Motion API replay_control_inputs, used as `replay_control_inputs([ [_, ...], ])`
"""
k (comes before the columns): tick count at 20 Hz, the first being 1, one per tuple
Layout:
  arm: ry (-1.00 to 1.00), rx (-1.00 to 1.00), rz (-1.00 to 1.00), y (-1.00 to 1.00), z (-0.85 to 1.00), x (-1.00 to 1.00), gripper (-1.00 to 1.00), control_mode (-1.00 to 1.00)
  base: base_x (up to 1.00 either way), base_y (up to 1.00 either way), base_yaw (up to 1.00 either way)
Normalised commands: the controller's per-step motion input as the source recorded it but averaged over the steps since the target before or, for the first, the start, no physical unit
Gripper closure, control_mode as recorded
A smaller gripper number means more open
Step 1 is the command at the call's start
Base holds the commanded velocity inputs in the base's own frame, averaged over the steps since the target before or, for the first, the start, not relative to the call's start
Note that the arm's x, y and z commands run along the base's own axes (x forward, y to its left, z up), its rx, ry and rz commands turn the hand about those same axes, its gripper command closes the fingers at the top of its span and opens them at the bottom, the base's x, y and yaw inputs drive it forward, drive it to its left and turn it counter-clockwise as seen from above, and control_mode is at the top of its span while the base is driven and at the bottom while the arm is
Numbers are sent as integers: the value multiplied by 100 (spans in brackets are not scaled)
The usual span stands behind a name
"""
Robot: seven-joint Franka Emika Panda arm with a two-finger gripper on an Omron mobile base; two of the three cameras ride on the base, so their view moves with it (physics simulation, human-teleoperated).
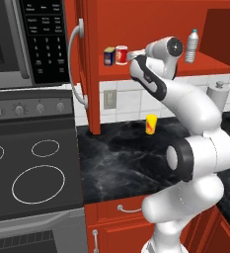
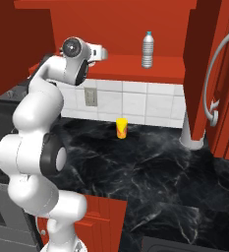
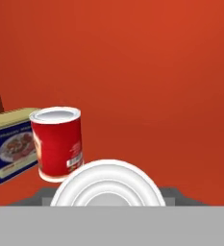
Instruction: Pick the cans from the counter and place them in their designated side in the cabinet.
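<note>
A bright red can (image 1: pixel 121 54) stands upright on the cabinet's red shelf (image 1: pixel 151 72), touching or nearly touching a blue-and-yellow box (image 1: pixel 109 56) on its left. In the hand view the red can (image 3: pixel 57 143) is just ahead and to the left, beside the box (image 3: pixel 10 146). My gripper (image 1: pixel 132 55) is raised to shelf height, right of the red can, and is shut on another can. That can shows as a round white top (image 3: pixel 107 185) at the bottom of the hand view, between my fingers. The black marble counter (image 1: pixel 131 158) lies below.
A yellow-orange cup (image 1: pixel 151 124) stands on the counter near the tiled wall. A clear water bottle (image 1: pixel 191 46) stands further right on the shelf. The open cabinet door with its curved silver handle (image 1: pixel 76 64) hangs left of the shelf. The stovetop (image 1: pixel 32 173) is at left.
</note>
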Motion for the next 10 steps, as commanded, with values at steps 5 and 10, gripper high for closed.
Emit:
replay_control_inputs([
  [5,3,0,0,5,-11,24,100,-100,0,0,0],
  [10,3,0,0,1,-17,22,100,-100,0,0,0],
])
